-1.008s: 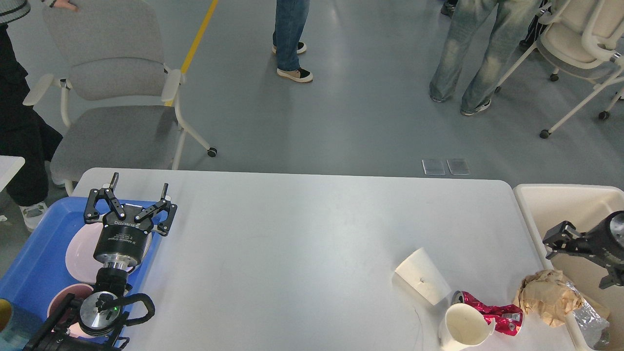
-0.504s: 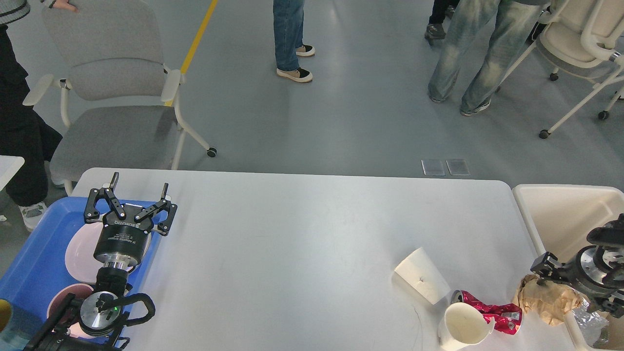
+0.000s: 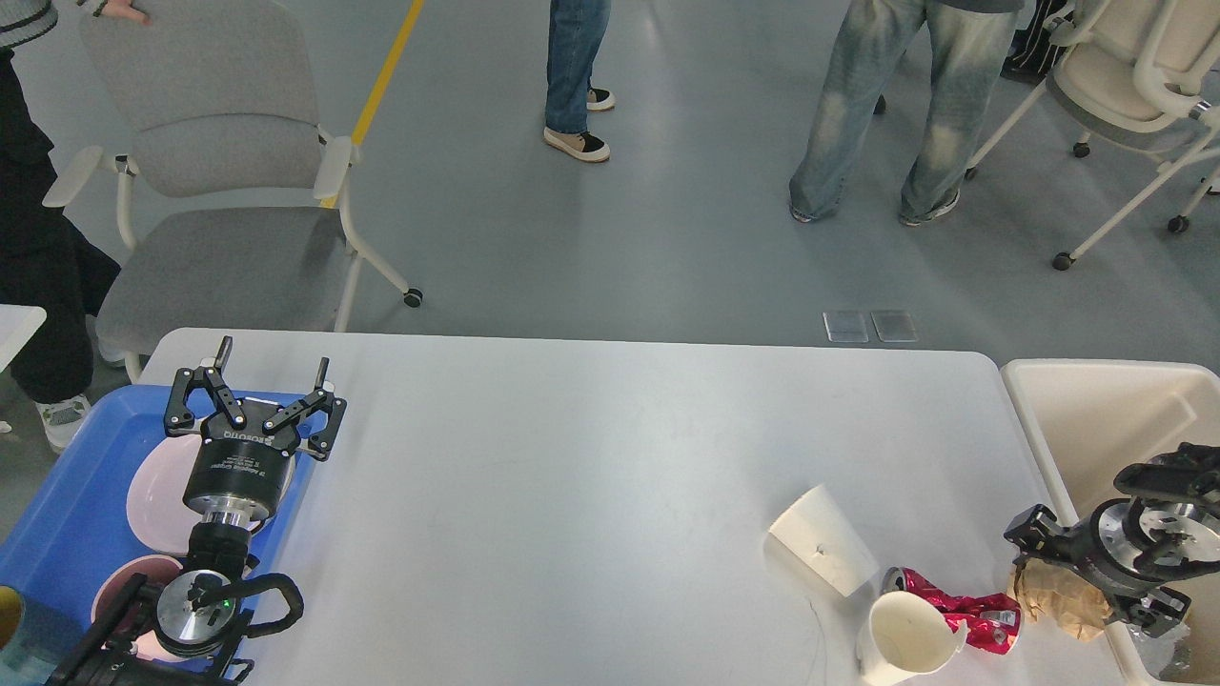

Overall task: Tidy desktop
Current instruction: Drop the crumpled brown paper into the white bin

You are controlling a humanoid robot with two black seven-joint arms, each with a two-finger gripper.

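Note:
The desktop (image 3: pixel 591 476) is a wide white tabletop. Near its front right lie a tipped white paper cup (image 3: pixel 824 553), a second white cup (image 3: pixel 905 640), a crushed red can (image 3: pixel 963 610) and a crumpled brown paper wad (image 3: pixel 1048 602). My right gripper (image 3: pixel 1087 583) hangs low over the paper wad at the table's right edge, its jaws spread to either side of the wad; the tips are hidden. My left gripper (image 3: pixel 274 358) stands open and holding nothing at the far left, above the blue tray (image 3: pixel 57 505).
The blue tray holds a pink plate (image 3: pixel 152 486), a pink bowl (image 3: pixel 114 581) and a yellow cup (image 3: pixel 8 610). A cream bin (image 3: pixel 1096 410) stands off the table's right end, with foil (image 3: pixel 1158 653) inside. Chairs and standing people are beyond the far edge.
My right gripper has swung left and down from over the cream bin to the brown paper wad. The left arm has not moved. People behind have shifted.

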